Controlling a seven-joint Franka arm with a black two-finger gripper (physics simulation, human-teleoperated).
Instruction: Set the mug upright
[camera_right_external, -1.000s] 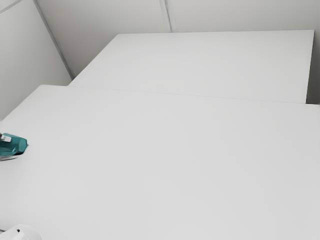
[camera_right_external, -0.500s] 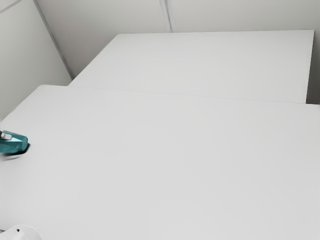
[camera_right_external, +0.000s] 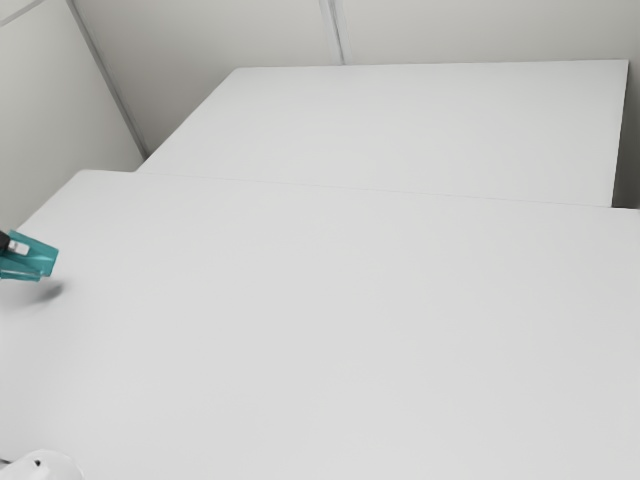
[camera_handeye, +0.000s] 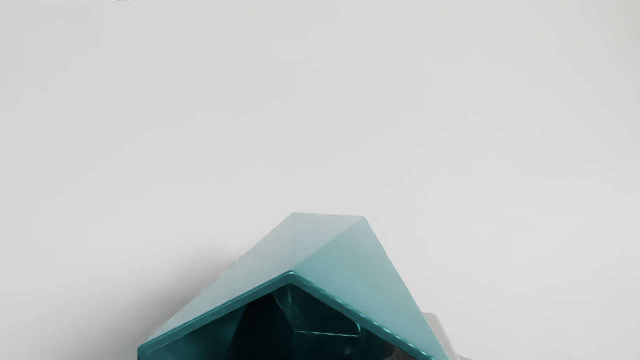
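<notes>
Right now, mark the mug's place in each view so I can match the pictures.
Exterior view: the mug hangs at the exterior view's left edge, above its shadow.
Wrist view: it is gripped in the pincer, rim and dark hollow showing.
Shared landmark: the white table.

Before you: one teal mug (camera_handeye: 350, 260), faceted, glossy at the rim, mouth toward your camera, interior dark. One grey piece (camera_handeye: 439, 330), probably a fingertip, just beside its outer wall. One pale desk (camera_handeye: 400, 110) behind, bearing a soft shadow (camera_handeye: 185, 280).
</notes>
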